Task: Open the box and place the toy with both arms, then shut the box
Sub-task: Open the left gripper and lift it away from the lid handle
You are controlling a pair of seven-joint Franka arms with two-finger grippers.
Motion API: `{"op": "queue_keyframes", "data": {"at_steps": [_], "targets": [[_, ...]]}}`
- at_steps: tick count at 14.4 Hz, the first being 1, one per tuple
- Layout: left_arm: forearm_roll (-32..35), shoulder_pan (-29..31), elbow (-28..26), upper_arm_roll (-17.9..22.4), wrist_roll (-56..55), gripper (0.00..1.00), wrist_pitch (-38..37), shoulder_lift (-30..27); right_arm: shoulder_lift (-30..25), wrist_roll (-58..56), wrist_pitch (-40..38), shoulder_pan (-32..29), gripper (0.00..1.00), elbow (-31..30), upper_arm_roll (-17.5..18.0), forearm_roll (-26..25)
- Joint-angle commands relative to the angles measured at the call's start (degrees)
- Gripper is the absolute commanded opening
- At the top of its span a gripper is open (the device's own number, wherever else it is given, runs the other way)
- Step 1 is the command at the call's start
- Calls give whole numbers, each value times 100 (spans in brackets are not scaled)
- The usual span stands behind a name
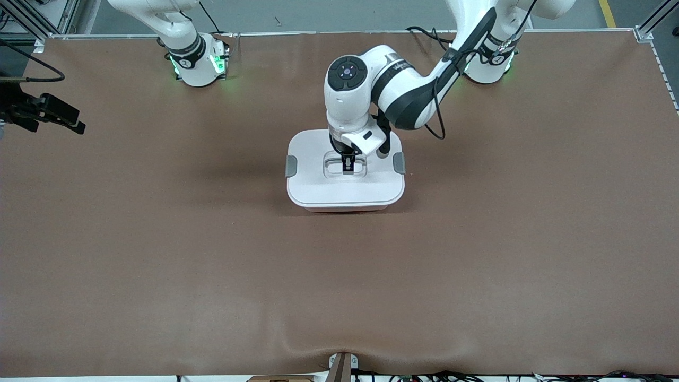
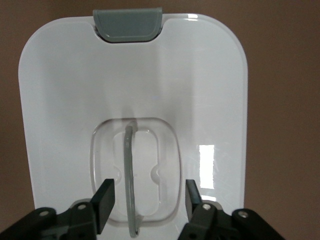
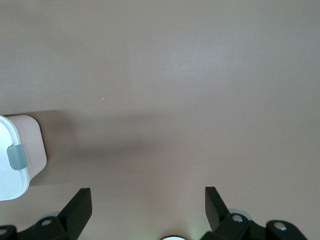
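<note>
The box (image 1: 345,188) stands shut in the middle of the table, its white lid on and a grey clip (image 1: 291,165) at each end. My left gripper (image 1: 348,165) is just above the lid's recessed centre. In the left wrist view the left gripper (image 2: 148,190) is open, with the thin raised handle (image 2: 130,170) between the fingers and untouched. My right gripper (image 3: 146,192) is open and empty, held high over bare table near its own base, and shows at the left edge of the front view. A corner of the box (image 3: 17,150) shows in the right wrist view. The toy is not in view.
Brown mat (image 1: 212,254) covers the whole table. My right gripper juts in at the right arm's end. The arm bases (image 1: 199,61) stand along the table's edge farthest from the front camera.
</note>
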Motion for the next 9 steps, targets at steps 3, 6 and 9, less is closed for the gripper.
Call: {"op": "queue_keyframes", "data": {"at_steps": [3, 6, 9], "targets": [[131, 538, 146, 1, 892, 100, -363, -334, -4, 43, -28, -6, 100, 28, -1, 20], [131, 916, 146, 1, 1656, 100, -582, -467, -4, 43, -28, -6, 100, 28, -1, 20], [52, 1346, 146, -34, 2580, 100, -820, -581, -4, 43, -28, -6, 100, 28, -1, 20]]}}
